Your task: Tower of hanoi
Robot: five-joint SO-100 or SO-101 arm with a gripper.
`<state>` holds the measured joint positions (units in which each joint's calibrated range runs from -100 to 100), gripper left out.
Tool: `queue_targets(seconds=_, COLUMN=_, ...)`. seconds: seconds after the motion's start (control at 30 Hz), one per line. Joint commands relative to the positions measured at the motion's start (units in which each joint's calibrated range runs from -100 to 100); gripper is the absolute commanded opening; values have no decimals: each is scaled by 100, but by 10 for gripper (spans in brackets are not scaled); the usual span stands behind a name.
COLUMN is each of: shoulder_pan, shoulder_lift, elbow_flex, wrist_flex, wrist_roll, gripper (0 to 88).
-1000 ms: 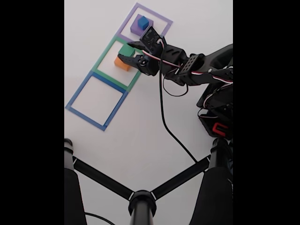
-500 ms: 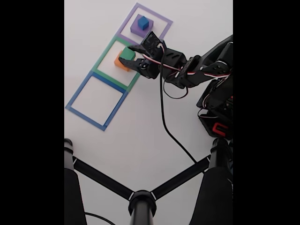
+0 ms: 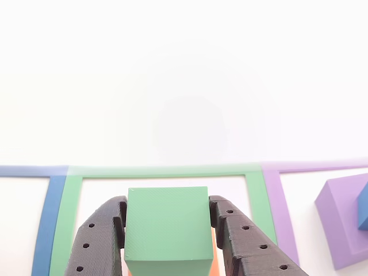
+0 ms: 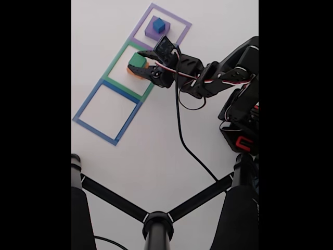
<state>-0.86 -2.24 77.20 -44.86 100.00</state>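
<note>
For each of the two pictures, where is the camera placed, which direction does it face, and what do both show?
Other view: sits on the wrist above the end effector, looking down at the table; its black fingers flank the green block.
Fixed view: high up, looking down on the white table; the arm enters from the right.
Shared: green block, purple block, coloured outlines.

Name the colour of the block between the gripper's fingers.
Green block, between the gripper fingers; clearest in the other view.
</note>
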Motion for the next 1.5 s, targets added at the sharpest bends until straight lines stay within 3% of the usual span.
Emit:
queue_targets(seconds=0.0, shoulder_pan=-17, shoulder_lift=-17, elbow_flex=-200, wrist_flex=-155, wrist_roll=0, gripper=49)
queue_targets(seconds=0.53, shoulder_pan=-32, shoulder_lift=392, elbow_flex=-382, wrist_flex=-390, wrist_roll=0, gripper=54)
queue_targets(seconds=0.8, shoulder_pan=-2, shoulder_lift=432, elbow_flex=-355, wrist_flex=-455, wrist_roll=0, gripper=243)
queue_targets(seconds=1.17, shoulder_pan=-2, shoulder_lift=120, elbow_flex=-355, wrist_flex=-382, wrist_roll=0, gripper=271)
queue_targets(seconds=1.33, shoulder_pan=44, shoulder_lift=-786, elbow_flex=-555, wrist_flex=678, wrist_roll=0, gripper=259)
queue_targets(seconds=1.47, shoulder_pan=158, shoulder_lift=-1892, elbow_flex=-1046, wrist_flex=2459, wrist_roll=0, gripper=239)
